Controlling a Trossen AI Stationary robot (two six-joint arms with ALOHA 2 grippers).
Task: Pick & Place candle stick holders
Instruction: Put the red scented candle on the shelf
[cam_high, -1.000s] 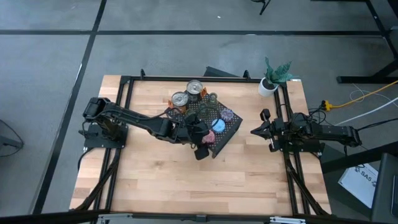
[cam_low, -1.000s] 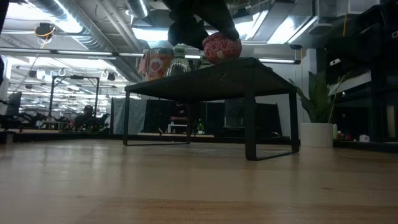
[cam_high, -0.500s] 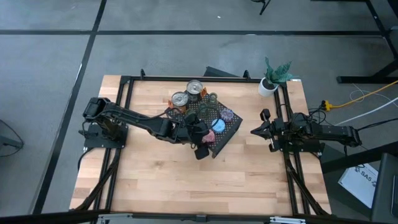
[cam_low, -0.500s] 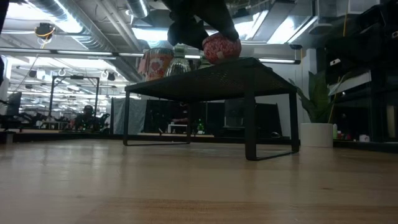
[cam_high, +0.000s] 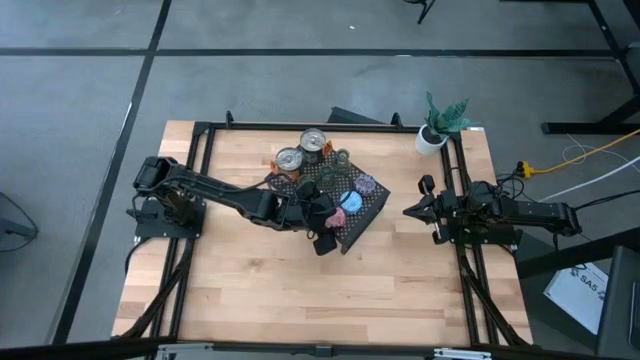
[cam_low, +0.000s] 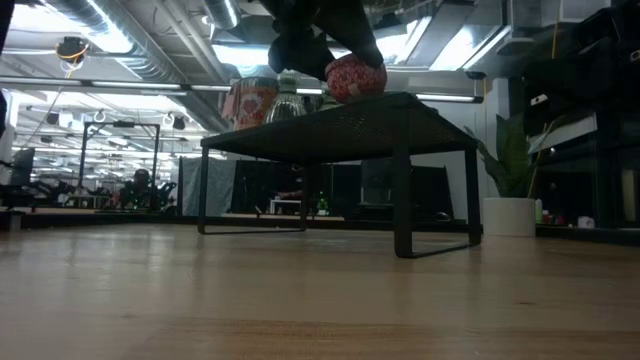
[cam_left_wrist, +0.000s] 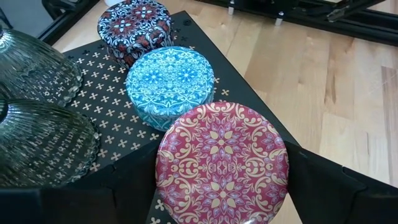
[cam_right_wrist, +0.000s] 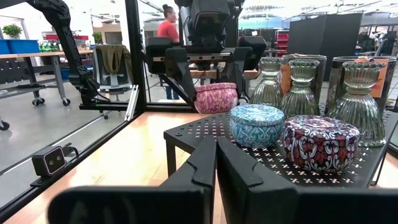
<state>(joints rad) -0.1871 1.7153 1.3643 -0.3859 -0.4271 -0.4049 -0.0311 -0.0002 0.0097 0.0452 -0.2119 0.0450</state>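
Observation:
A black perforated rack (cam_high: 372, 210) stands mid-table. On it stand a blue holder (cam_left_wrist: 171, 84), a purple holder (cam_left_wrist: 135, 28) and olive-green glass holders (cam_left_wrist: 37, 71). My left gripper (cam_high: 340, 218) is open around the pink holder (cam_left_wrist: 222, 165) at the rack's near corner; it also shows in the low view (cam_low: 355, 78). My right gripper (cam_high: 408, 212) is shut and empty, to the right of the rack, near the table's right edge. My left gripper surrounds the pink holder at its round side wall (cam_left_wrist: 163, 158), one finger (cam_left_wrist: 124, 190) on each side. The fingers come slanting down from the table's left. The holder stays nearly upright, its base at the rack's top (cam_low: 380, 100); whether it rests there I cannot tell.
Two tin cans (cam_high: 300, 150) stand at the rack's far left. A small white pot with a green plant (cam_high: 432, 138) stands at the table's far right corner. Bare wood (cam_high: 260, 280) lies on the near side of the rack.

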